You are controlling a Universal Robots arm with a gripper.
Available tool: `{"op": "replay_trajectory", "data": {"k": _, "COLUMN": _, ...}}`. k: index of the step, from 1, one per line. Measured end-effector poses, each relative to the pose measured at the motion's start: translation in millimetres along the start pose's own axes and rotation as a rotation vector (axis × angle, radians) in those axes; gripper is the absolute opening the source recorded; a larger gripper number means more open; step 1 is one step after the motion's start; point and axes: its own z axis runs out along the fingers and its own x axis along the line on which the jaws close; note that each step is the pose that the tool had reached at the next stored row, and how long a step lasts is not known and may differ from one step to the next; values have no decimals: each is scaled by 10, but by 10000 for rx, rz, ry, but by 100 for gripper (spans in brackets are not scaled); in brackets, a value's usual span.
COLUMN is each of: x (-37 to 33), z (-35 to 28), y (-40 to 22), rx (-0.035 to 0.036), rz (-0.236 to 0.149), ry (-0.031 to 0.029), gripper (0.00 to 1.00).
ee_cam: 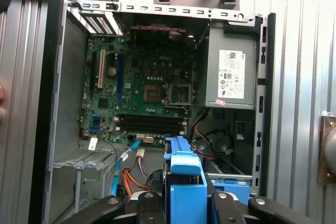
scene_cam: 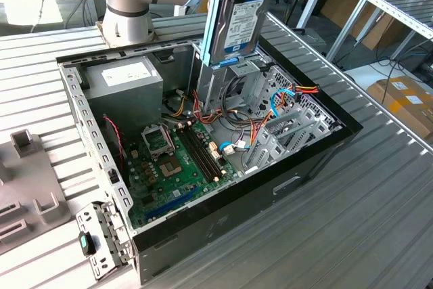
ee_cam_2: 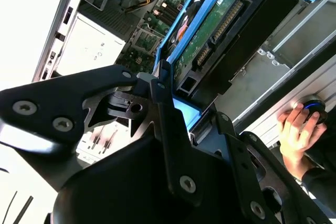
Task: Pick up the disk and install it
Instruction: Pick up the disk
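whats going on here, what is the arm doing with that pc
The robot arm's gripper holds the disk upright by its upper end, fingers closed on its blue rails. The disk hangs over the open computer case, its lower end at the top of the metal drive cage; whether it has started to slide in is hard to tell. In the second wrist view a person's hand rests on a dark round object outside the case.

I'm looking straight down into the open case [ee_cam: 73,77]. My gripper [ee_cam: 184,205] clamps the disk [ee_cam: 184,174] edge-on, its blue rail facing me, at six o'clock from the motherboard [ee_cam: 142,87]. The power supply [ee_cam: 231,77] sits at three o'clock.
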Motion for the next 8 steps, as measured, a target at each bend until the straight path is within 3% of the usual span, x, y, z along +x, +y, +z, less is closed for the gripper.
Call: {"op": "replay_trajectory", "data": {"k": 8, "x": 8, "z": -5, "y": -110, "rx": 0, "rz": 0, "ry": 0, "gripper": 37}}
